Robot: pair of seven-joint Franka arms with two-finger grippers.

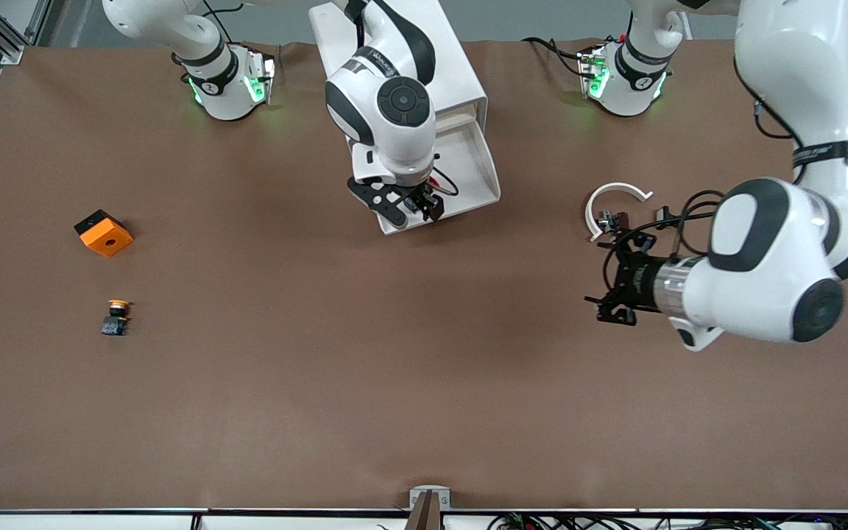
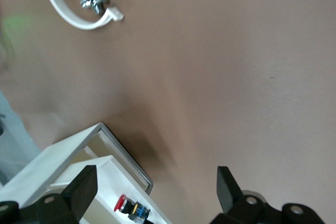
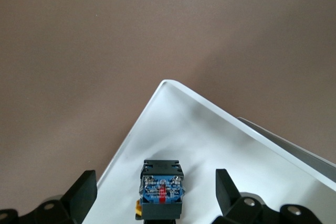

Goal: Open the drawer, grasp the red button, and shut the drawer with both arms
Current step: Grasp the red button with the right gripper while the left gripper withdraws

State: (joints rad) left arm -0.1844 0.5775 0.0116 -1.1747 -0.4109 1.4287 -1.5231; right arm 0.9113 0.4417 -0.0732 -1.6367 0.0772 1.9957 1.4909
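At upper centre of the front view the right gripper (image 1: 415, 208) hovers over the pulled-out shallow white tray drawer (image 1: 472, 158), while the left gripper (image 2: 152, 192) hangs spread wide over bare table; lower centre of the right wrist view shows the small black-bodied button (image 3: 162, 189) lying in the drawer between spread fingers (image 3: 84, 192), judged light, rigid, best pinched across its blocky sides.

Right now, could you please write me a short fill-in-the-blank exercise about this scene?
The drawer stands ___. The right gripper hangs over it, open fingers either side of the ___. The left gripper, open, moves over the table beside a white ___. The orange cube lies ___ from the front camera than the yellow-capped button.
Missing: open; button; ring; farther.
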